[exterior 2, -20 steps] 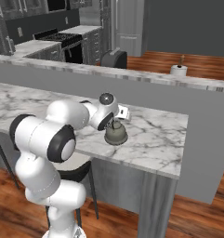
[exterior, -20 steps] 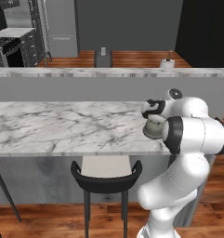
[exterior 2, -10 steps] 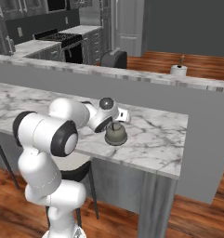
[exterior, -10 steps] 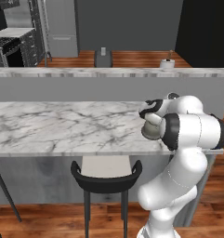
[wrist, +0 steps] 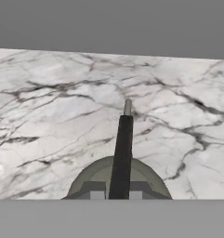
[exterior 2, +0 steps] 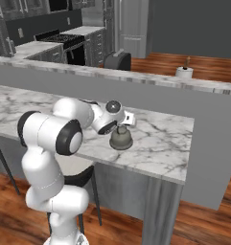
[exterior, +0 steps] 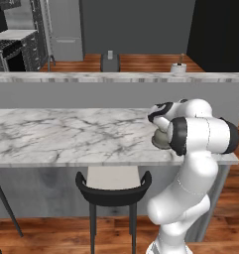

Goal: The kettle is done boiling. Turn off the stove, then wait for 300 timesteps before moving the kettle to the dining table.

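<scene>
Kettle (exterior 2: 121,139) on dining table (exterior 2: 169,143), handle between nearly closed claw (exterior 2: 120,125) fingertips.

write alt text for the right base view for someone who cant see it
A white robot arm's gripper grips the handle of a small grey kettle standing on the marble dining table. Behind, a raised ledge and, far left, the black stove.
</scene>
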